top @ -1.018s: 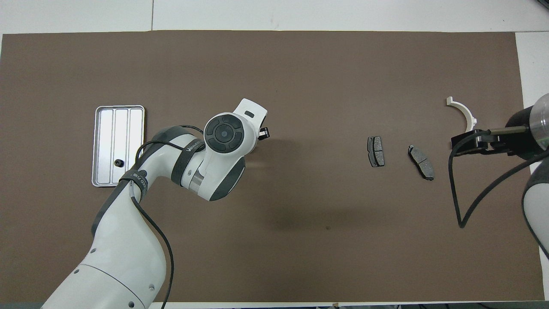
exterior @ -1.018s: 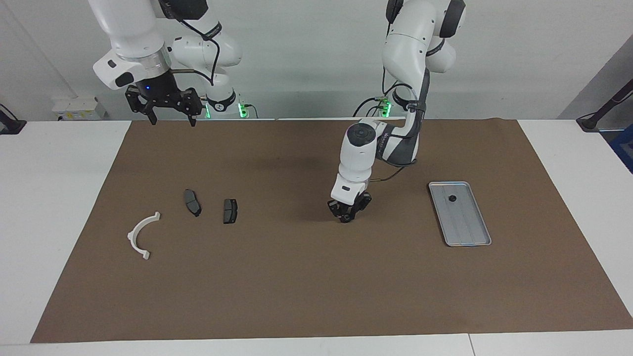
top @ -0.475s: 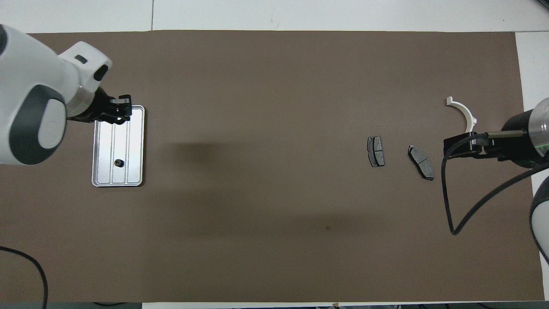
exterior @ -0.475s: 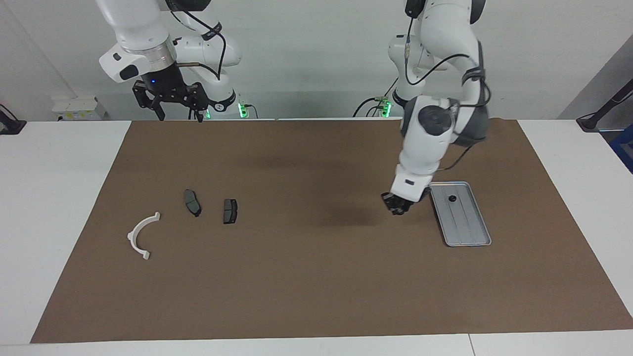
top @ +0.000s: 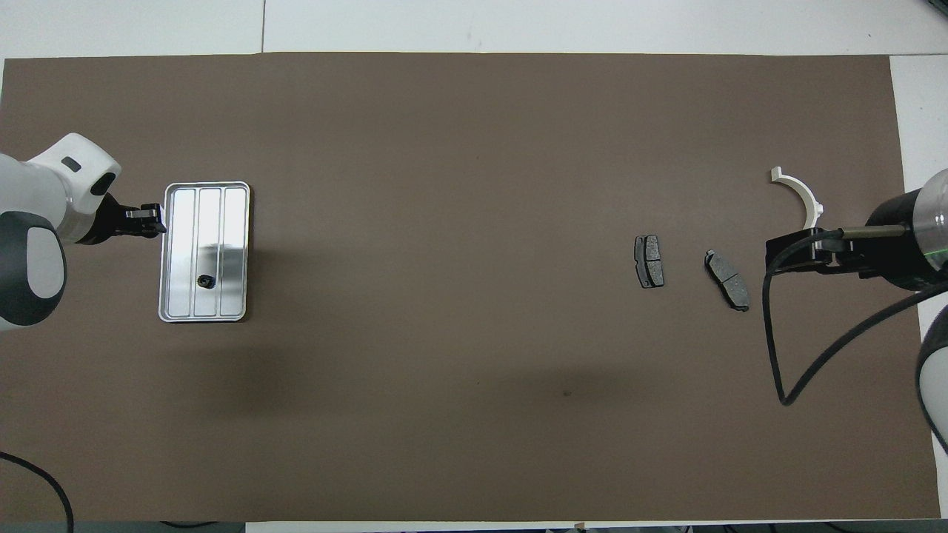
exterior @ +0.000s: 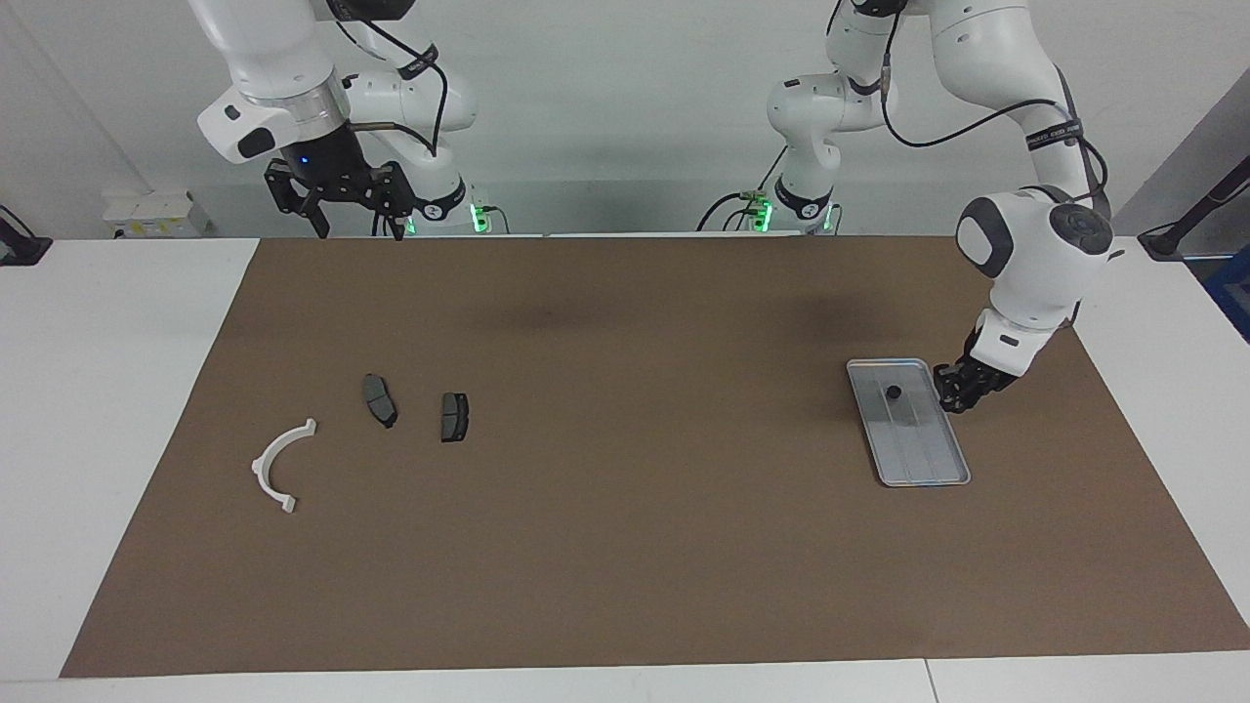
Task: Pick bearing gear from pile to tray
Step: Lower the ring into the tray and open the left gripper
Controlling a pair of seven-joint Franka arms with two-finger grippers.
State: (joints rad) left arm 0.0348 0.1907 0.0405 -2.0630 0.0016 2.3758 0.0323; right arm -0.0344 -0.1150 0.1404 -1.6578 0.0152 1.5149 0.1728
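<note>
Moved: left claw [exterior: 952,395] is now hovering by the tray's [exterior: 926,477] rim toward the left arm's end, having swung there from mid-bench.
Left claw: partly closed; whether it is gripping anything I cannot tell.
Right claw [exterior: 342,200]: splayed wide, waiting aloft at 11 o'clock in the facing view.
Bearing gear [exterior: 893,392]: lying in the tray.
Pile: white bracket [exterior: 281,466] and two brake pads [exterior: 380,399] are sitting toward the right arm's end.

Bright even overhead light; soft arm shadows on mat [exterior: 625,547]; sharp.
</note>
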